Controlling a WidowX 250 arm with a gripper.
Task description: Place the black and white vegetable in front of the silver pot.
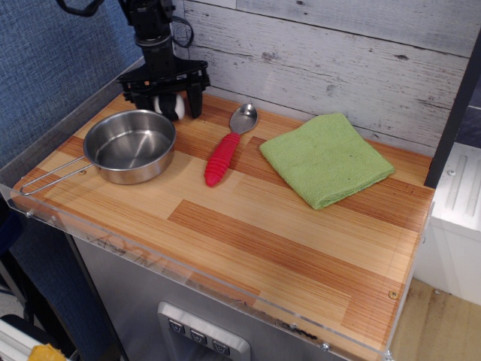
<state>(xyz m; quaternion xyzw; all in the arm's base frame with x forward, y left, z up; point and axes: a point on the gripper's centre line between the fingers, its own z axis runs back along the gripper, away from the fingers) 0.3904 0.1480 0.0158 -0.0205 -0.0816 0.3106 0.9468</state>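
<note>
The black and white vegetable [172, 106] is a small white and black roll resting on the wooden table at the back left, just behind the far right rim of the silver pot [129, 144]. The pot is a shallow shiny pan whose wire handle [49, 178] points toward the front left corner. My gripper [172, 101] is lowered straight over the roll. Its dark fingers [195, 100] stand on either side of the roll with a gap showing on the right, so the jaws look open around it.
A metal spoon with a red handle [222, 156] lies right of the pot. A folded green cloth [325, 158] lies at the back right. A grey plank wall [323, 60] runs behind the table and a clear raised rim [68, 226] edges the front.
</note>
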